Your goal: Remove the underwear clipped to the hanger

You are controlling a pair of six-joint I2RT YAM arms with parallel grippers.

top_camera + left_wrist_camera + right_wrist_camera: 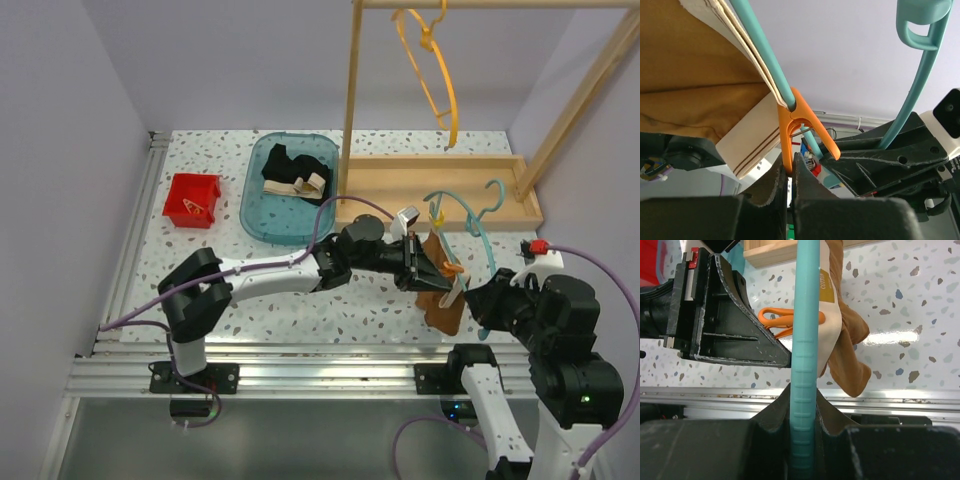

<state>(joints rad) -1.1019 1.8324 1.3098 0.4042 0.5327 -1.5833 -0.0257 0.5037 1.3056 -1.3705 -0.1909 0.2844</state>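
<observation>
The rust-brown underwear (443, 305) hangs from a teal hanger (478, 225), pinned to it by an orange clip (452, 268). My left gripper (790, 172) is shut on one handle leg of the orange clip (795, 125); the other leg sticks out free to the right. My right gripper (803, 395) is shut on the bar of the teal hanger (807, 340) and holds it above the table. The brown cloth (850, 355) droops beside that bar. The black underwear (290, 175) with a beige waistband lies in a teal bin (255, 205).
A red bin (192, 200) stands at the back left. A wooden rack (430, 185) with a tray base rises at the back right, and an orange hanger (435, 70) hangs from its top bar. The table's metal front rail runs just below the cloth.
</observation>
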